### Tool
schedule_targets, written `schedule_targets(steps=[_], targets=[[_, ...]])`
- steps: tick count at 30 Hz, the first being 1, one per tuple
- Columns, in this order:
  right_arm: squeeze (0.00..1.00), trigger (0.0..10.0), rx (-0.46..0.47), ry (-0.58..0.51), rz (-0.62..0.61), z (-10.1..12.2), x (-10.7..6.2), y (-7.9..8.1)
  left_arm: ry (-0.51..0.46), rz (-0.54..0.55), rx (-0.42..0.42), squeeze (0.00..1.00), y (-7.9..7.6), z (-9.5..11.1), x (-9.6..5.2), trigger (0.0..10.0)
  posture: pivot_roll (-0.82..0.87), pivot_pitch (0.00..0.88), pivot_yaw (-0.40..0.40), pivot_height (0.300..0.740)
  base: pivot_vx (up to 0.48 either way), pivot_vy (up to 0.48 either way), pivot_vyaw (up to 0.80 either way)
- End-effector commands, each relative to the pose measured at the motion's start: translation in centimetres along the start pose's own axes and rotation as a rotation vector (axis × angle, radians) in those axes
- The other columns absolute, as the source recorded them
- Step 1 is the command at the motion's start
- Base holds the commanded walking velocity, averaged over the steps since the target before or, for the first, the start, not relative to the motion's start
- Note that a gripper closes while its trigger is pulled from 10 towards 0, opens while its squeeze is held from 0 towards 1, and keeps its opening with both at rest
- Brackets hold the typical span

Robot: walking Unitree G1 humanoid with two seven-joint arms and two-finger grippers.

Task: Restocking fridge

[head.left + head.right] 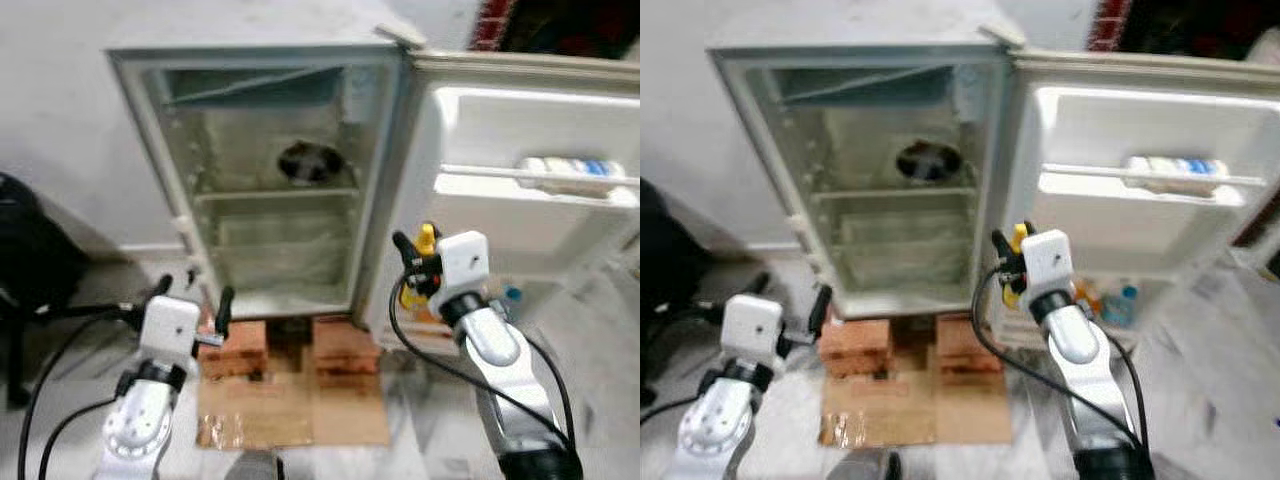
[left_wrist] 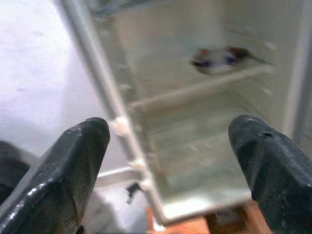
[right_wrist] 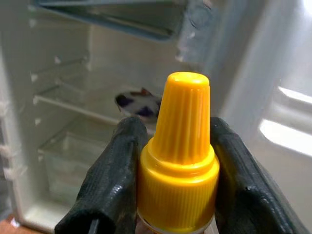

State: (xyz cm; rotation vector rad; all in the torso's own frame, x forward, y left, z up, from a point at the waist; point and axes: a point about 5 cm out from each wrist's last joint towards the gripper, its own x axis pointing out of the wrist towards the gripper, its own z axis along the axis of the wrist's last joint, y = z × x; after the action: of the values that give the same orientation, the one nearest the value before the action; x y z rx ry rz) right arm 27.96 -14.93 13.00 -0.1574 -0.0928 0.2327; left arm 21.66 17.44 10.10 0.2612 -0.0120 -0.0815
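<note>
Yellow-capped bottle (image 3: 178,156) clamped upright in right gripper (image 1: 418,268), near open fridge (image 1: 270,170) — carry it level to a shelf (image 1: 275,195) clear of the door frame; left gripper (image 2: 170,161) gapes empty, low.

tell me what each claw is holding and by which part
The right claw grips a yellow-capped bottle at its neck, just under the cap, in front of the open fridge. The left claw is open and holds nothing.
</note>
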Motion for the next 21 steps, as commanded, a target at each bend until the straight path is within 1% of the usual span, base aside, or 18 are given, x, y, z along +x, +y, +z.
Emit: schedule_targets(steps=[1, 3, 12, 20, 21], targets=[[0.00, 10.0, -0.015, -0.066, 0.004, 1.6, 0.8, -0.1, 0.006, 0.026, 0.001, 0.00, 0.2, 0.0, 0.2, 10.0, 0.02, 0.000, -0.034, 0.740, 0.000, -0.281, 0.80], [0.00, 10.0, -0.014, -0.076, -0.006, 1.9, 1.2, -0.4, 0.004, 0.025, -0.008, 0.00, 0.0, 0.0, 0.4, 10.0, 0.02, 0.000, -0.038, 0.740, 0.264, -0.300, 0.27], [0.00, 10.0, -0.025, -0.080, -0.039, 2.0, 1.4, -0.8, 0.011, 0.036, -0.023, 0.00, 0.0, -0.1, 0.5, 10.0, 0.02, 0.000, -0.039, 0.740, 0.265, -0.387, 0.00], [0.00, 10.0, -0.052, -0.124, -0.054, 3.0, 1.8, -1.1, 0.005, 0.020, -0.038, 0.00, -0.2, 0.0, 0.7, 10.0, 0.02, 0.000, -0.034, 0.740, 0.297, -0.374, 0.00], [0.00, 10.0, -0.052, -0.125, -0.055, 3.1, 1.9, -1.1, 0.003, 0.019, -0.043, 0.00, -0.3, 0.0, 0.7, 10.0, 0.02, 0.000, -0.036, 0.740, 0.000, 0.000, 0.00]])
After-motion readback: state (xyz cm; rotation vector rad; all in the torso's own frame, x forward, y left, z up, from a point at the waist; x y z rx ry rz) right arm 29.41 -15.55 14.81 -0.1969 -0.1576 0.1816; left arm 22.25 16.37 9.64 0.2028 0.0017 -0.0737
